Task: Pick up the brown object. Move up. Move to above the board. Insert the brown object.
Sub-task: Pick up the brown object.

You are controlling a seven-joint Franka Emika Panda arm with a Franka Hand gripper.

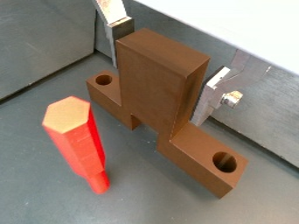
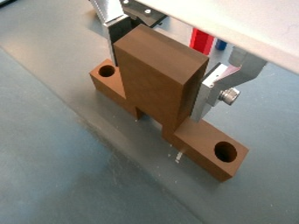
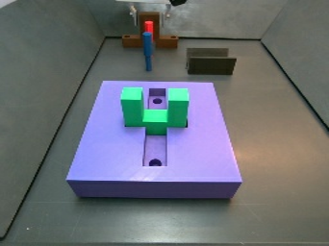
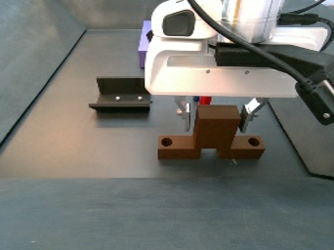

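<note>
while jaws (image 4: pixel 217 123) straddle brown object (image 4: pixel 209 139), peg (image 1: pixel 80 144) beside

The gripper (image 4: pixel 217 115) has a bulky white housing with rounded corners and a flat front face, filling the upper middle of a side view. Above it sits a silver-grey cylindrical wrist section. Thick black cables (image 4: pixel 261 54) loop across the housing from the upper centre toward the right edge, ending near a black block. Two flat silver fingers (image 4: pixel 187 117) hang below the housing. In both wrist views the fingers (image 1: pixel 219 91) are brushed metal plates, and a small silver screw (image 2: pixel 232 94) protrudes from one plate's side.
</note>
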